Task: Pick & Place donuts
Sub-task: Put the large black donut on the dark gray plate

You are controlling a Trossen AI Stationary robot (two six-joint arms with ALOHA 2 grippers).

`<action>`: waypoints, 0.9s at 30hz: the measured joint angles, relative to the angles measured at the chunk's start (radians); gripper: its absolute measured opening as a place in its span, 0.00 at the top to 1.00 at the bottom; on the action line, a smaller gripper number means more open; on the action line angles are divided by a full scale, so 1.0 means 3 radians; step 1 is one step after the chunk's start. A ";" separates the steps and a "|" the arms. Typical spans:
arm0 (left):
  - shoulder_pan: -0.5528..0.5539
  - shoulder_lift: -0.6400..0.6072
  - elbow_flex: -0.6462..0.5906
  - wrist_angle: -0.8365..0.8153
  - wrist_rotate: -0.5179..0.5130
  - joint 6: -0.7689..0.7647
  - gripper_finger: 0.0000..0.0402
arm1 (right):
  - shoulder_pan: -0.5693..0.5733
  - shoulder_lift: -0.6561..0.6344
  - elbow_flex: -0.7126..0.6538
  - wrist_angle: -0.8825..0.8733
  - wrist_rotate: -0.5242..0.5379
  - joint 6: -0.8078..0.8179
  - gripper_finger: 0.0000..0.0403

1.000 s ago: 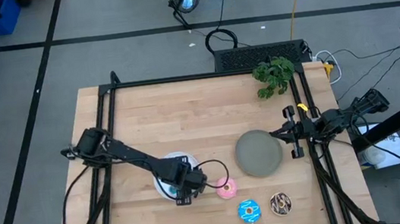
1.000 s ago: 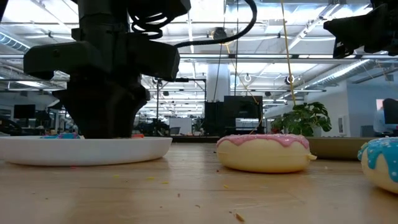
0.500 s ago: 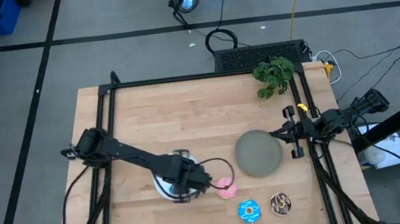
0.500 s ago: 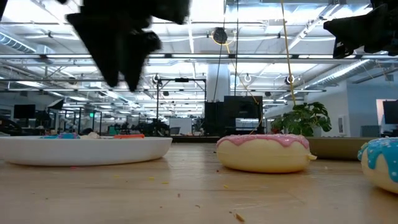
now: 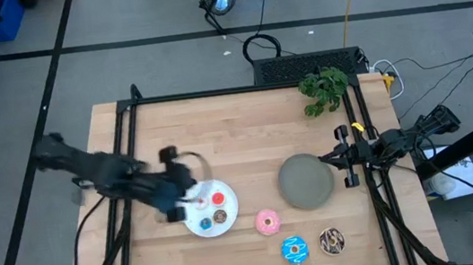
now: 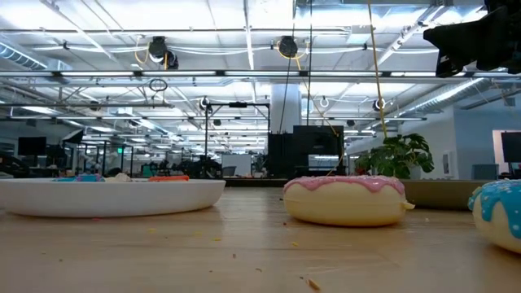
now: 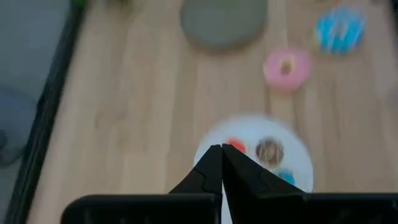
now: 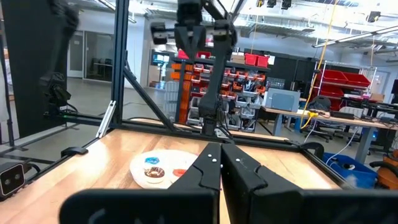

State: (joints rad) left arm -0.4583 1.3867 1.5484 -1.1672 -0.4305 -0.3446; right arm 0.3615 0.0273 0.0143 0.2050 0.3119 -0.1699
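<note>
I see red (image 5: 218, 199), brown (image 5: 220, 216), blue (image 5: 204, 224) tiny donuts on white plate (image 5: 230, 225); beside it pink donut (image 5: 268, 223), grey plate (image 5: 305, 181).

No readable writing, label, brand, number or sign is showing in any view, neither on the table nor in the room behind it.

The right gripper (image 8: 221, 163) has its fingers pressed together — beyond it a white plate (image 8: 163, 163) holds what look like three small donuts (image 8: 154, 172).
</note>
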 joint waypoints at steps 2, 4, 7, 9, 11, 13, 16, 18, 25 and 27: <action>-0.0036 -0.0438 -0.0482 0.0510 -0.0007 0.0057 0.99 | 0.0001 0.0000 0.0000 0.0000 0.0000 0.0000 1.00; -0.0008 -0.0896 -0.1076 0.0947 0.0035 0.0075 0.99 | 0.0001 0.0000 0.0000 0.0000 0.0000 -0.0004 1.00; 0.0143 -0.1538 -0.1982 0.1740 0.0036 0.0163 0.99 | 0.0000 0.0000 0.0000 0.0007 0.0000 0.0007 1.00; 0.0265 -0.1909 -0.2527 0.2400 0.0117 0.0370 0.99 | 0.0001 0.0000 0.0000 0.0017 0.0000 0.0056 1.00; 0.0364 -0.2210 -0.2967 0.2985 0.0305 0.0624 0.99 | 0.0001 0.0000 0.0000 0.0018 0.0000 0.0104 1.00; 0.0446 -0.2431 -0.3317 0.3338 0.0382 0.0793 0.99 | 0.0000 0.0001 0.0000 0.0028 0.0001 0.0112 1.00; 0.0527 -0.2642 -0.3689 0.3558 0.0364 0.0858 0.99 | 0.0000 0.0000 0.0000 0.0030 0.0002 0.0086 1.00; 0.0558 -0.2719 -0.3888 0.3713 0.0337 0.0898 0.99 | 0.0001 0.0001 0.0000 -0.0012 0.0001 0.0117 1.00; 0.0684 -0.2778 -0.4639 0.4492 0.0298 0.1416 0.99 | 0.0000 0.0164 0.0006 -0.0077 0.0001 0.0600 1.00; 0.0729 -0.2779 -0.4787 0.4711 0.0296 0.1465 0.98 | 0.0000 0.0248 0.0037 -0.0061 0.0007 0.0603 1.00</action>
State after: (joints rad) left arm -0.2395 0.5529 0.1121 0.2460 -0.3416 0.0947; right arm 0.3615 0.1018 0.0253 0.1867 0.3140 0.0109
